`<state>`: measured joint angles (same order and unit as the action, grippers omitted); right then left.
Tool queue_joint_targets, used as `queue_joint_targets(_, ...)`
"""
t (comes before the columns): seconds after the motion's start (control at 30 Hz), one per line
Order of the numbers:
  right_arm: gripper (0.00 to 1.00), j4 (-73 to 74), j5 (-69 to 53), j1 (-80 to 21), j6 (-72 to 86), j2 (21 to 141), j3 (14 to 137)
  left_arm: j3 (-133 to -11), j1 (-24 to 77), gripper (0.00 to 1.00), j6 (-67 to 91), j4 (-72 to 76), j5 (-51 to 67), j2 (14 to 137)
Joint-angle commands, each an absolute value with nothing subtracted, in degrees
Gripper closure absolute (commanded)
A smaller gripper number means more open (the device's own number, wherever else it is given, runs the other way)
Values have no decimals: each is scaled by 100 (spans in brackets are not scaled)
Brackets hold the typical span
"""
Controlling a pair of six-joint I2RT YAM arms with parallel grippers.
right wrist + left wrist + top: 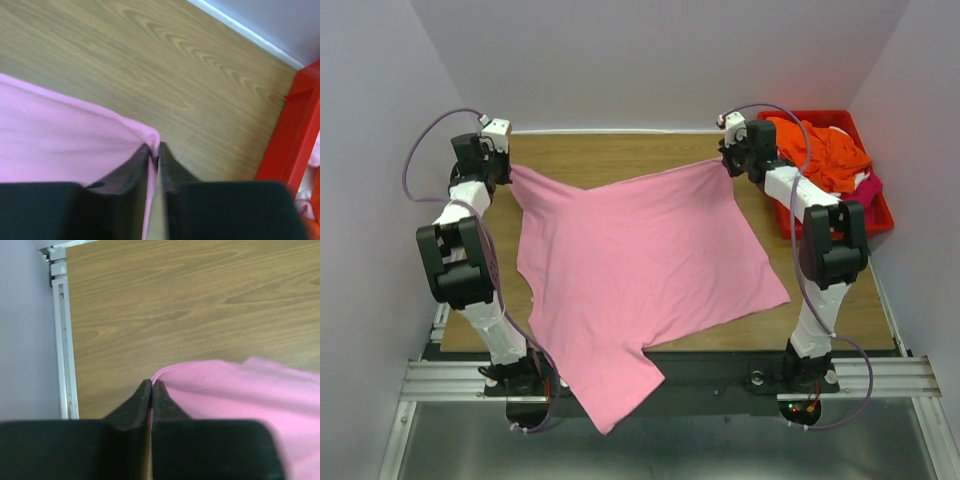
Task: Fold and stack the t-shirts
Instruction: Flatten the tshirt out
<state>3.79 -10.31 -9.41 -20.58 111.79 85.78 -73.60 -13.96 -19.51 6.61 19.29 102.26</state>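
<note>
A light pink t-shirt [640, 260] is stretched out over the wooden table, one end hanging off the near edge. My left gripper [503, 160] is shut on the pink t-shirt's far left corner [170, 374]; the left wrist view shows its fingertips [151, 384] pinched together with pink cloth between them. My right gripper [728, 158] is shut on the far right corner [150, 135], a strip of cloth running down between its fingers [155, 150]. More t-shirts, orange [825, 150], with bits of white and magenta [868, 186], lie heaped in the bin.
A red plastic bin [880, 222] stands at the table's far right, its wall [295, 145] close beside my right gripper. A metal rail [64, 340] runs along the table's left edge. Grey walls enclose the table on three sides.
</note>
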Motion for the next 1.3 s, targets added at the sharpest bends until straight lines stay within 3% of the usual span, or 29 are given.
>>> queue_joint_targets(0.0,75,289,-247,-1002,-1872,11768,9333,-8602,-1433,72,-1978,151,2031,11125)
queue_joint_targets(0.03,37,360,-176,-993,-1794,11812,9464,-8944,-1467,66,-1934,10,1908,11344)
queue_joint_targets(0.1,19,535,-289,-1002,-1749,11699,9440,-9061,-1512,42,-1925,-202,2038,11347)
queue_joint_targets(0.17,15,632,-404,-993,-1670,11523,9361,-8790,-1520,36,-2003,-176,2039,11005)
queue_joint_targets(0.4,19,1553,-1133,-1002,-1687,10635,8755,-7358,-1512,36,-2320,-562,2355,9634)
queue_joint_targets(0.7,49,2662,-1327,-1028,-1890,10284,7806,-5837,-1494,51,-2329,-1248,2558,8886)
queue_joint_targets(0.77,51,2742,-1292,-1037,-1925,10266,7578,-5599,-1494,52,-2329,-1292,2505,8868)
queue_joint_targets(1.03,55,2821,-1117,-1037,-1890,10704,7383,-5870,-1468,58,-2075,-1345,1926,9693)
queue_joint_targets(1.27,58,2883,-923,-1028,-1811,11241,7550,-7109,-1485,63,-1951,-1512,1389,10994)
